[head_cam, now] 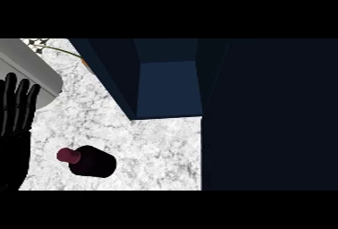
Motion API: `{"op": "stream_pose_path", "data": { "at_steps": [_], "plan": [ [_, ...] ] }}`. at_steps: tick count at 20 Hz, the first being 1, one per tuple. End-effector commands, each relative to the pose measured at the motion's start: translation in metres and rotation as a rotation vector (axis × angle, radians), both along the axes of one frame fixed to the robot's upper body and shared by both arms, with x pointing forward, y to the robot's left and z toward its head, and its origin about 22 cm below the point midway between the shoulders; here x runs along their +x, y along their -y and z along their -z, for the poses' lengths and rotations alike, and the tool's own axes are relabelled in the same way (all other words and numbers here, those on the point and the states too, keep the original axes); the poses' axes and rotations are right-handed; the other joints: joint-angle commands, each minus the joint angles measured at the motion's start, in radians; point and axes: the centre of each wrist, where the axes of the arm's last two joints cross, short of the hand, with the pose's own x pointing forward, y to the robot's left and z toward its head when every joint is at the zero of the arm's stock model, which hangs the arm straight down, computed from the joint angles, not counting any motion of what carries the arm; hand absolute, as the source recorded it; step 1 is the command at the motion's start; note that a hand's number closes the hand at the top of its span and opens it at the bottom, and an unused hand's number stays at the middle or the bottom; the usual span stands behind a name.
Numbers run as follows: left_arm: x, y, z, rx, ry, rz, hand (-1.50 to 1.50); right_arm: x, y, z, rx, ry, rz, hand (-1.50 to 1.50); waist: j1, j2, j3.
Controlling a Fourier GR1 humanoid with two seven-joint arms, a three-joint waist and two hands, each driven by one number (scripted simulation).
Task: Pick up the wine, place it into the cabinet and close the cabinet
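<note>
Where the wine (92,163) stands: lower left of the frame, on the pale marbled surface (158,147), well apart from the cabinet (168,85) and touched by nothing.
Look of it: a dark, squat body with a maroon cap (69,155) toward the left edge. It appears upright and seen from steeply above, though the angle leaves that unsure.
Left hand (16,107): rests at the left edge of the frame, above the wine, with fingers straight and pointing up, holding nothing.
Right hand: not in the frame.
Cabinet: dark blue, upper centre, its hollow open to view. A broad dark panel (264,116) fills the right of the frame and is read here as the open door.
Handling: by its look a glass vessel, so judged stiff, smooth, weighty for its build and breakable if knocked over. The dark wall may slide under fingers.
Where to hold: round the wide body below the shoulder, fingers on one side and thumb on the other. The narrow cap offers little purchase.
Stage: judged from this frame, the pick-up is not yet begun, and placing and closing are left to do.
Risk: a nudge at the cap could tip the wine before a hold is made.
</note>
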Motion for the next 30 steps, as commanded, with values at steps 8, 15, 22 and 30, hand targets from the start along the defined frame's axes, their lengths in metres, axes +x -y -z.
{"op": "stream_pose_path", "data": {
  "at_steps": [8, 15, 22, 30],
  "plan": [
    [0.015, 0.022, -0.002, -0.238, 0.028, -0.635, -1.5, -0.02, -0.029, 0.003, 0.013, -0.079, -0.343, -1.5, 0.052, 0.014, -0.008],
    [0.027, 0.091, -0.013, -0.336, 0.092, -0.738, -1.5, -0.041, -0.029, -0.008, 0.025, -0.1, -0.47, -1.5, 0.011, 0.009, -0.002],
    [0.039, 0.137, -0.018, -0.341, 0.084, -0.717, -1.5, -0.056, -0.026, -0.03, 0.014, -0.111, -0.475, -1.5, 0.026, 0.005, -0.003],
    [0.049, 0.161, -0.044, -0.31, 0.077, -0.709, -1.5, -0.06, -0.029, -0.04, 0.024, -0.109, -0.453, -1.5, 0.042, -0.001, -0.004]
  ]
}}
